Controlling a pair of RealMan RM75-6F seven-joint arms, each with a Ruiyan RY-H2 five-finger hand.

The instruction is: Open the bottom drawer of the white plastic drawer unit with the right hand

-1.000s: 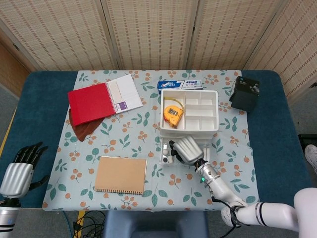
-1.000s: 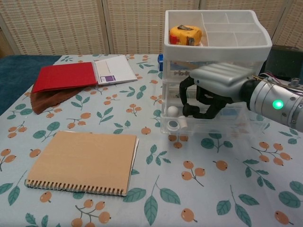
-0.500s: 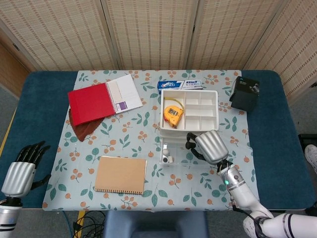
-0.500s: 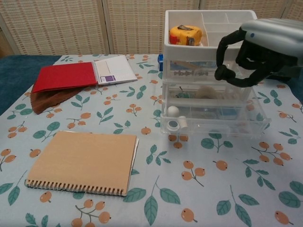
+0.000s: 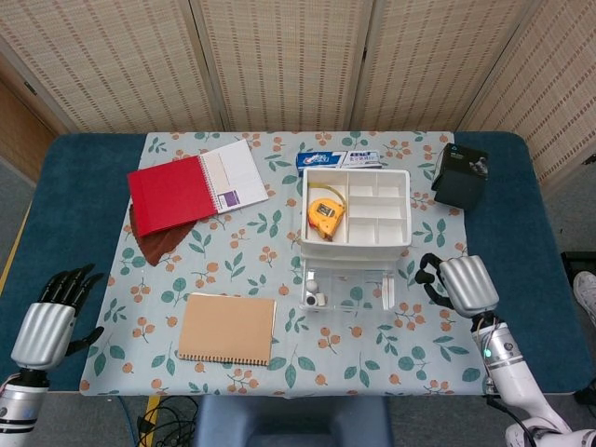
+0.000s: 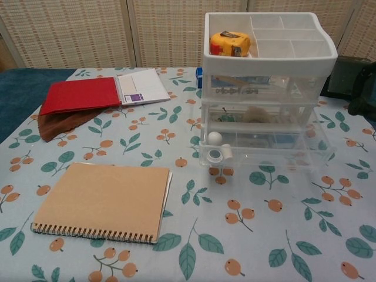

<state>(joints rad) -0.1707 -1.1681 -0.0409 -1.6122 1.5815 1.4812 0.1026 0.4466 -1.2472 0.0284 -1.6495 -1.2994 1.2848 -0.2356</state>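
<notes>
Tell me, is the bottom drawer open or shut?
Open. The bottom drawer sticks out in front of the drawers above it, and the head view shows its inside. The right hand is off to the side, not touching it.

Tape measure [image 5: 325, 216] in drawer unit [image 5: 354, 244] top tray

Surface: a table [image 5: 65, 196] topped in dark blue, with a leaf-and-berry cloth [image 5: 251, 242] spread over its middle.
Just left of the right hand [image 5: 461, 284]: white plastic drawer unit [image 5: 355, 207], bottom drawer [image 5: 349, 289] pulled out.
Far left of it: tan spiral notebook [image 5: 226, 329].
Beyond, far left: red notebook [image 5: 172, 194] over a brown cloth [image 5: 154, 242].
Straight beyond: black box [image 5: 460, 177].
Behind the unit: blue-and-white box [image 5: 337, 159].
</notes>
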